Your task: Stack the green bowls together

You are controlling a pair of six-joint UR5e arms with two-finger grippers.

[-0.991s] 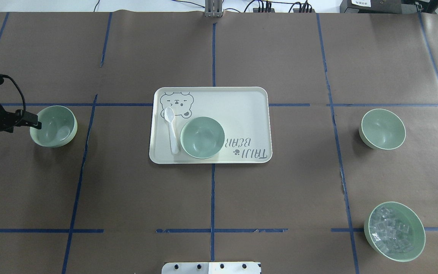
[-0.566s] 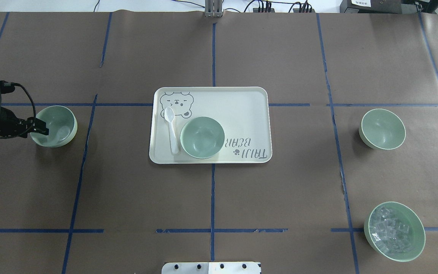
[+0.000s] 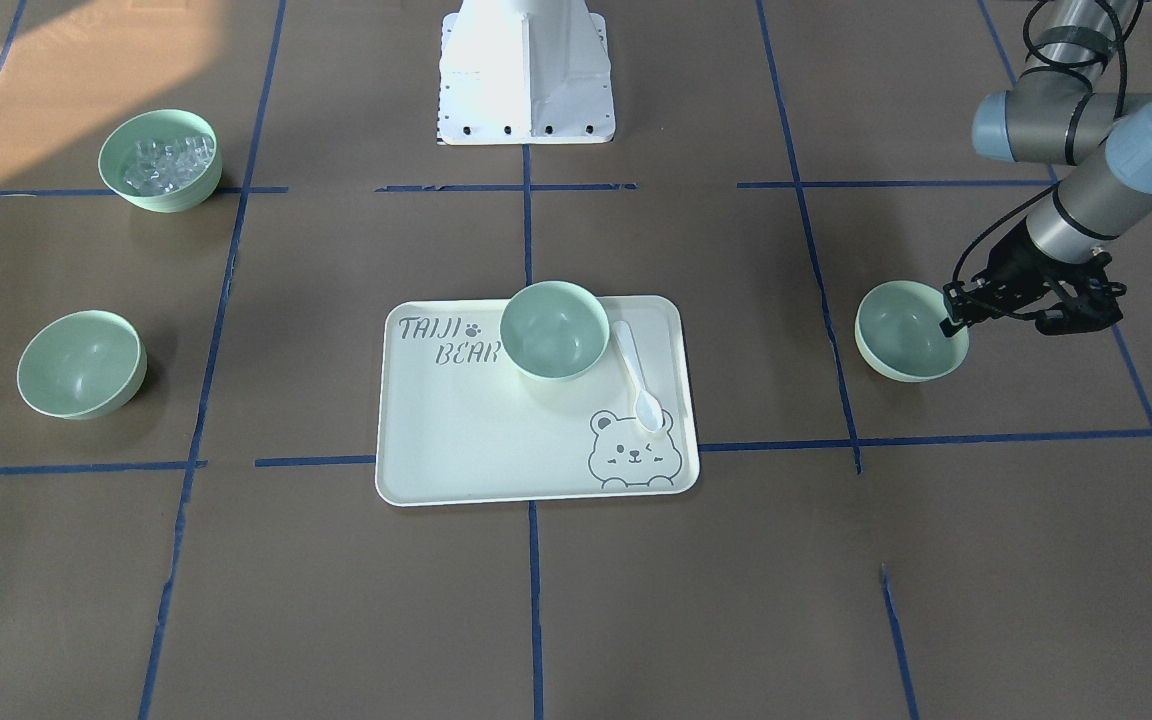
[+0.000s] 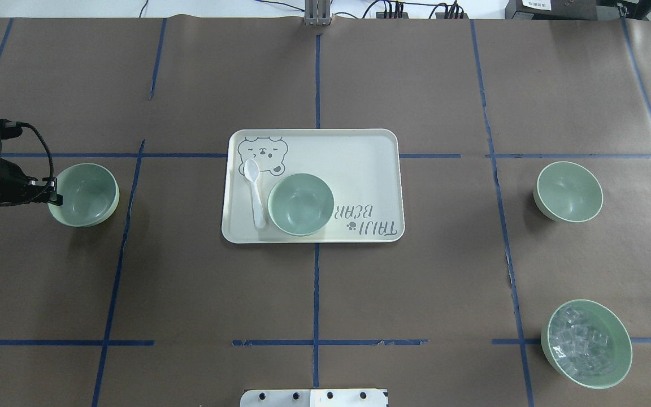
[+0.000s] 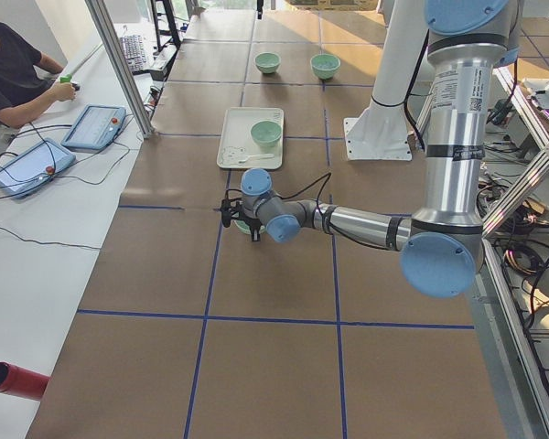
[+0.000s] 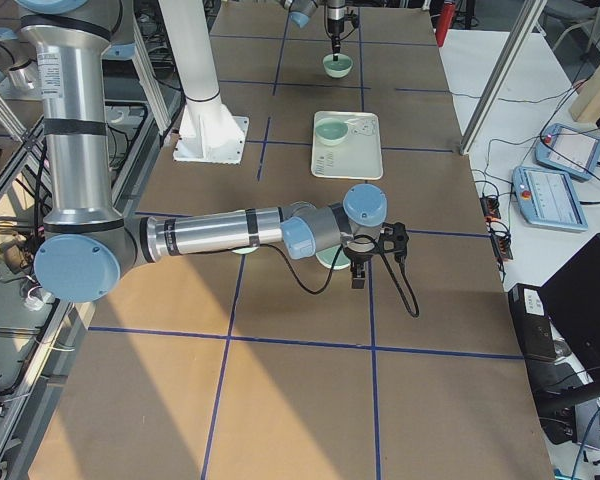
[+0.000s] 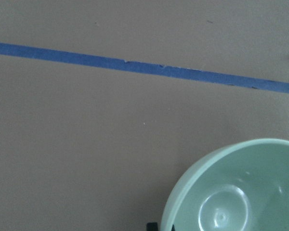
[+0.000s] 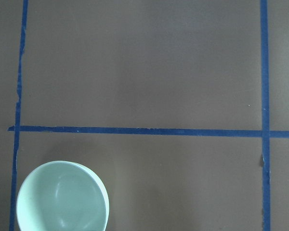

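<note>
On the brown-papered table (image 4: pixel 190 294), the left gripper (image 4: pixel 54 198) is pinching the nine-o'clock rim of one green bowl (image 4: pixel 87 195). A second bowl (image 4: pixel 301 203) is sitting on the tray (image 4: pixel 359 158). A third bowl (image 4: pixel 568 191) is resting at the tray's three o'clock, with the right gripper (image 6: pixel 358 278) nearby; whether its fingers are open, I cannot tell.

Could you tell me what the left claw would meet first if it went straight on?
Probably the nearest green bowl: the left claw sits at its rim, though contact is unclear.
</note>
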